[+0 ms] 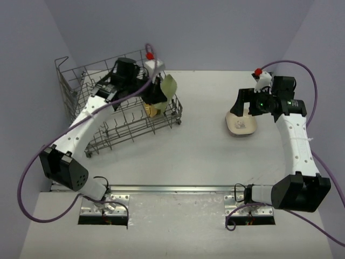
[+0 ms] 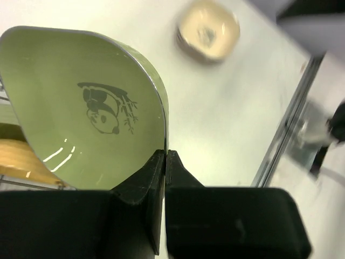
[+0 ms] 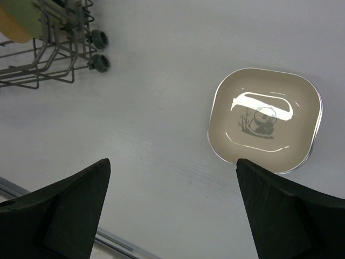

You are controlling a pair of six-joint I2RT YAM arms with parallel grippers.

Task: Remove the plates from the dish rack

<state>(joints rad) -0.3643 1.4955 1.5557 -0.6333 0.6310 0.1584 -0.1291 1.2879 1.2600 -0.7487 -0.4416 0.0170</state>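
L gripper [image 2: 165, 162] jaws are pinched tight on the rim of green plate [image 2: 81, 108], one finger each side of the edge. A rim grip suits plates racked on edge between tines, since only the rim is reachable. Plate hangs upright, panda face toward the wrist cam, over the right end of rack [image 1: 81, 75], seemingly clear of the tines. One yellow-orange plate [image 1: 155, 110] sits in the rack just below it; can't tell if more hide behind the arm.

R gripper [image 3: 172, 162] is spread wide & empty, hovering above table [image 1: 188, 156], w/ tan plate [image 3: 264, 121] lying flat just beyond its fingers. That's prob. the top of a small stack. Next, I'd guess, L arm carries green plate to the table just in front of the rack & lays it flat.
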